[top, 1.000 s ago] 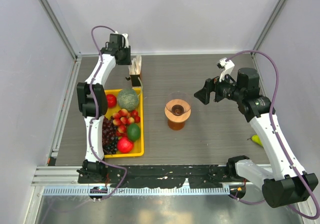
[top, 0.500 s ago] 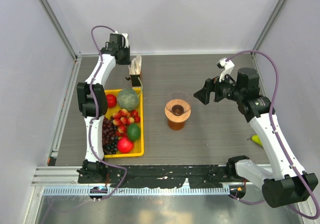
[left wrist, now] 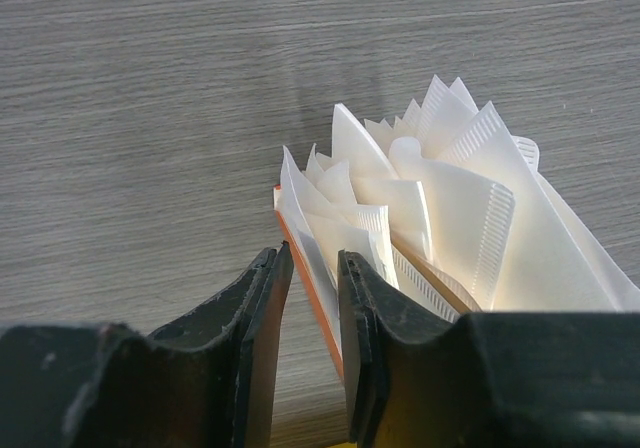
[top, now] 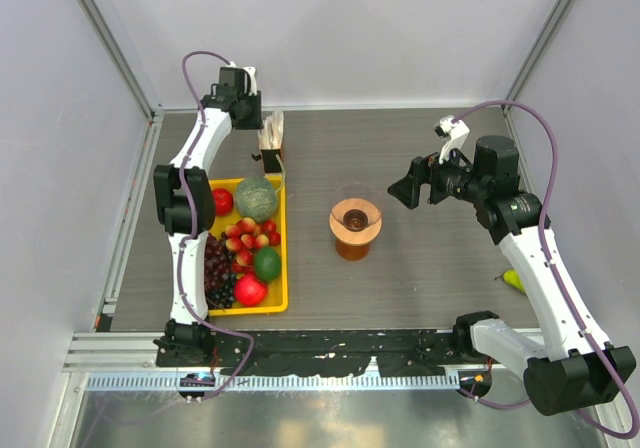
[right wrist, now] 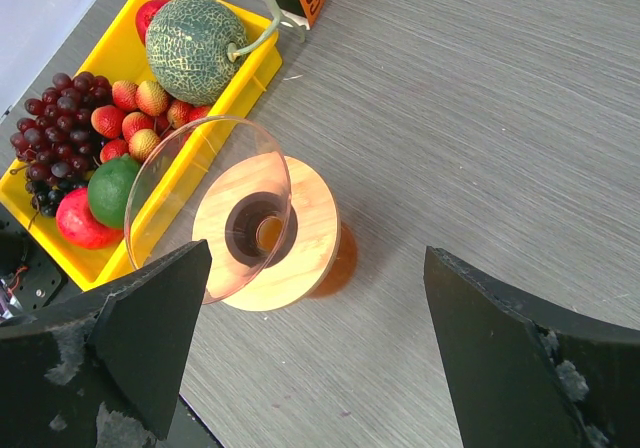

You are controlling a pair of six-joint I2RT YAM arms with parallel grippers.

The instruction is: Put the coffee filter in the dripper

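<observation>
The grey wood-grain counter (top: 440, 268) carried the dripper (top: 355, 218) at its middle, perched on a glass jug (top: 352, 250) of amber liquid. At the far left, my left hand (left wrist: 312, 268) was nearly closed, with a narrow gap around the edge of the outermost coffee filter (left wrist: 300, 198) in the upright bundle (left wrist: 450, 198). My right hand (top: 403, 190) hung wide open, holding nothing, just right of the dripper.
</observation>
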